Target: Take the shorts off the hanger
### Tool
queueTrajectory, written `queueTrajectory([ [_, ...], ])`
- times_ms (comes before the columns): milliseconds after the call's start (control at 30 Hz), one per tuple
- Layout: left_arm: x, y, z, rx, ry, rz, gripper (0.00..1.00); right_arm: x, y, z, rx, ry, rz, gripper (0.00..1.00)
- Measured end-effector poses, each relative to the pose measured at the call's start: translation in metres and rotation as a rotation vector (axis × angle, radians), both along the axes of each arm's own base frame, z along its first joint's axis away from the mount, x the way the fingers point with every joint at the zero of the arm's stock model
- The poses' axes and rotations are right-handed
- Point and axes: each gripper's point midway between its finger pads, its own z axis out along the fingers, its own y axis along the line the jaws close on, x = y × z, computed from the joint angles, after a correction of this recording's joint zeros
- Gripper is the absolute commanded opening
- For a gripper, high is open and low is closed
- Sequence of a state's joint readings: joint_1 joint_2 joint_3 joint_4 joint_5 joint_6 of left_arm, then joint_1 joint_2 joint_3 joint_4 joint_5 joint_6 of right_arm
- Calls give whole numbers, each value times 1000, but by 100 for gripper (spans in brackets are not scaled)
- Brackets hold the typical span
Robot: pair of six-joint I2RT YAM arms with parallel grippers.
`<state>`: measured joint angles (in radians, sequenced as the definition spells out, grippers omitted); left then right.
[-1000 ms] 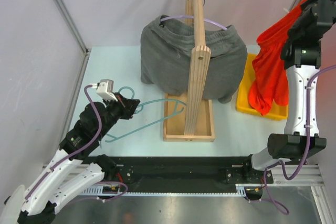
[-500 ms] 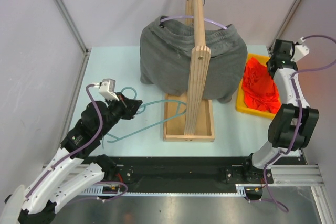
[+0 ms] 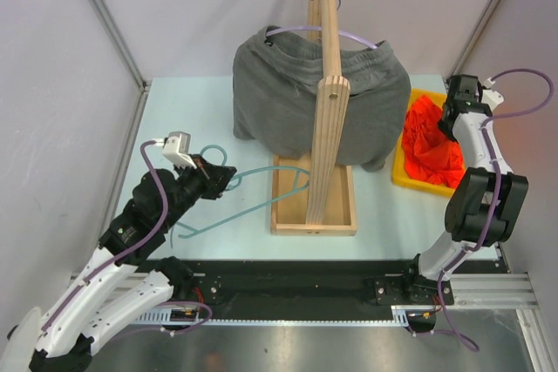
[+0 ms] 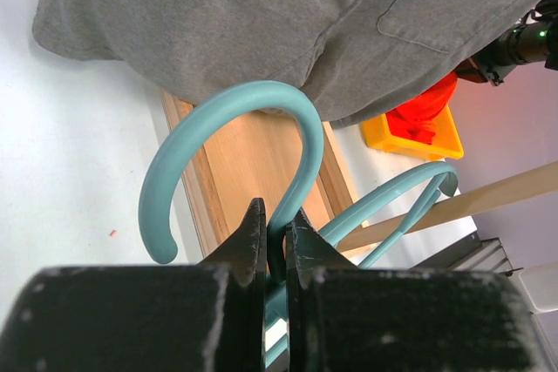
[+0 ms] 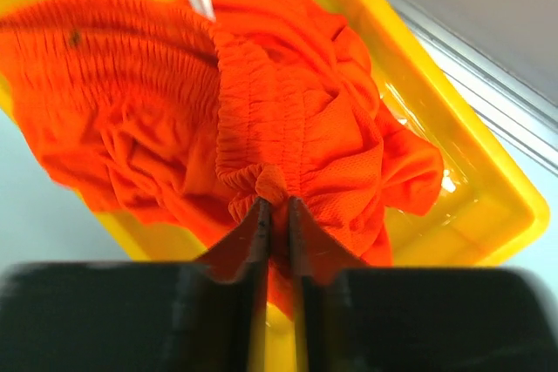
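The dark grey shorts hang on a lilac hanger hooked over the wooden rack; they also fill the top of the left wrist view. The orange-red shorts lie bunched in the yellow bin. My right gripper reaches down into that bin, shut on a fold of the orange-red shorts. My left gripper is shut on the neck of a bare teal hanger that is held well above the table at the left.
The rack's wooden base tray stands mid-table, with the teal hanger's arm reaching over it. The yellow bin's rim sits near the right wall frame. Grey partition walls close in both sides.
My right arm came down from high at the right and lowered the hanging orange-red shorts into the yellow bin. The left arm and the teal hanger stayed put.
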<state>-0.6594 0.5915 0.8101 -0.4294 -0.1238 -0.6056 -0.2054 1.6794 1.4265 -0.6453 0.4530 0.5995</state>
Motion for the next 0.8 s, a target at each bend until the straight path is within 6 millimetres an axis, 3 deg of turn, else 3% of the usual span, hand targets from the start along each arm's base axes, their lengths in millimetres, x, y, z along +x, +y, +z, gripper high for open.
queueTrajectory([
  [67, 0, -1, 0, -1, 2, -3, 0, -2, 6, -3, 11, 25, 35, 49],
  [133, 0, -1, -1, -2, 6, -3, 0, -4, 12, -6, 29, 48, 79, 87],
  [200, -1, -1, -1, -2, 7, -3, 0, -5, 19, -8, 52, 61, 120, 98],
  [267, -2, 1, -1, -1, 8, -2, 0, -9, 25, -6, 61, 69, 150, 100],
  [333, -4, 2, -2, 2, 11, -1, 0, -17, 31, 9, 50, 58, 183, 100],
  [467, -5, 4, -1, 0, 7, 2, 0, -31, 52, 61, -4, -41, 259, 100],
  [567, -5, 4, -2, 4, 11, 2, 0, -47, 84, 88, -36, -83, 322, 100],
  [667, -3, 2, -5, 11, 18, 2, 0, -59, 129, 83, -31, -61, 427, 99],
  [733, -1, 1, -9, 26, 26, 1, 0, -72, 164, 65, -14, -23, 516, 98],
  [800, 3, -1, -15, 51, 44, 0, 0, -98, 197, 37, 12, 39, 612, 98],
])
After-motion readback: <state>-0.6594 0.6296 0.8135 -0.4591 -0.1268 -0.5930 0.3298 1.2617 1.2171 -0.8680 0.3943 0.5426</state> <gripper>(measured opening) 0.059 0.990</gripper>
